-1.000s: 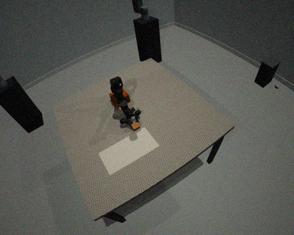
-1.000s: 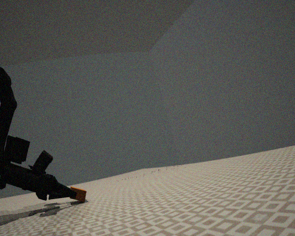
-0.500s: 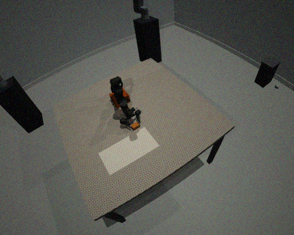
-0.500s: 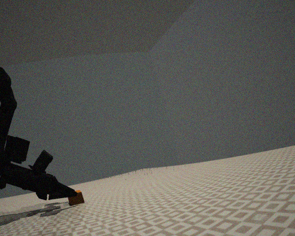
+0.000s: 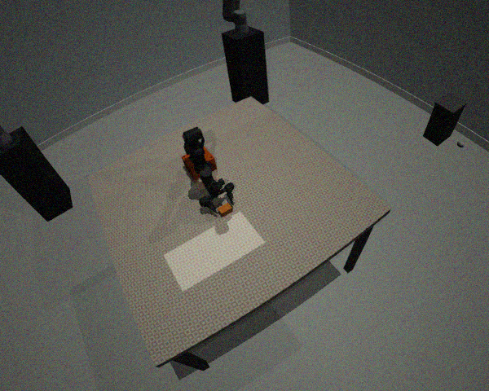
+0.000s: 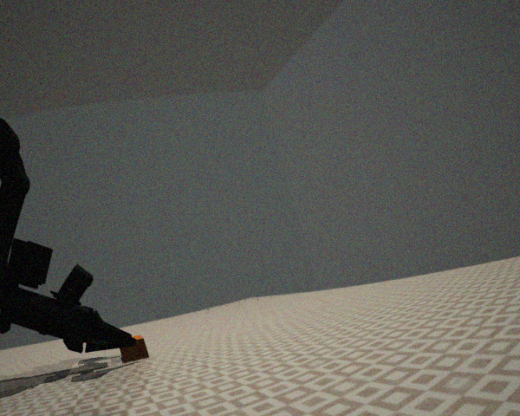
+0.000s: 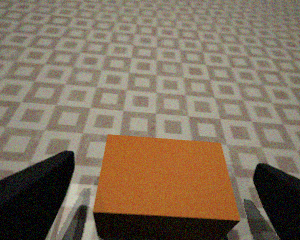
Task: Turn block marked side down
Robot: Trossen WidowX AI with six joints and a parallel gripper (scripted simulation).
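Observation:
An orange block (image 5: 225, 208) (image 6: 137, 350) (image 7: 165, 182) rests on the patterned table (image 5: 299, 189) (image 6: 341, 349) (image 7: 140, 65). In the wrist view its upper face is plain orange and the side towards the camera is dark. No marking shows on the faces in view; the underside is hidden. My gripper (image 5: 226, 210) (image 6: 133, 343) (image 7: 165, 162) is open, low over the table and sloping down. Its black fingers stand on either side of the block, with a gap on each side in the wrist view.
A bright rectangular patch (image 5: 211, 258) lies on the table just in front of the block in the top view. The arm's orange base (image 5: 210, 157) is behind the gripper. Dark pedestals (image 5: 244, 63) (image 5: 34, 177) stand on the floor beyond the table edges.

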